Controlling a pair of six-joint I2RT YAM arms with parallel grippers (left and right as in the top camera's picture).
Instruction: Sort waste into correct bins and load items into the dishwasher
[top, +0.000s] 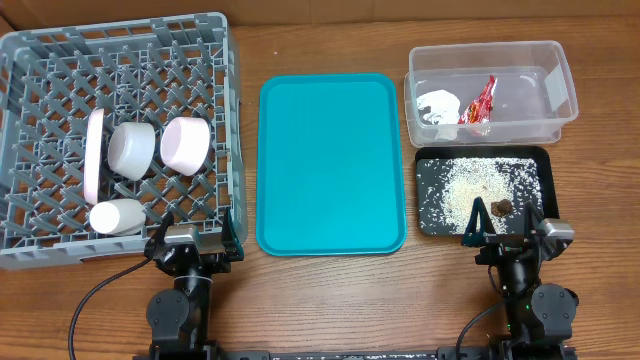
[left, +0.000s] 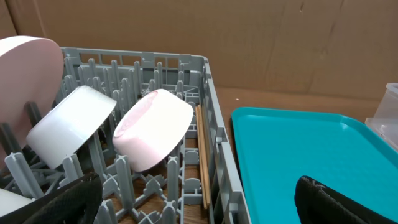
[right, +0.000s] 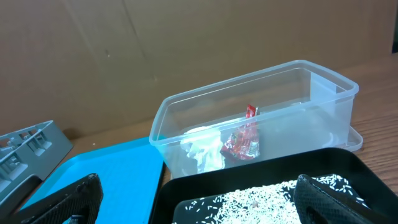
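The grey dishwasher rack (top: 228, 120) at the left holds a pink plate (top: 94, 150), a white bowl (top: 132, 148), a pink bowl (top: 186, 143), a white cup (top: 116, 216) and wooden chopsticks (left: 201, 155). The clear plastic bin (top: 560, 75) at the back right holds a white crumpled napkin (top: 437, 105) and a red wrapper (top: 480, 102). The black tray (top: 430, 170) holds scattered rice and a brown scrap (top: 500, 207). My left gripper (top: 196, 236) is open and empty at the rack's front right corner. My right gripper (top: 505, 238) is open and empty at the black tray's front edge.
A bare teal tray (top: 332, 160) lies in the middle between the rack and the bins. Cardboard walls stand behind the table in both wrist views. Cables run from both arm bases at the front edge.
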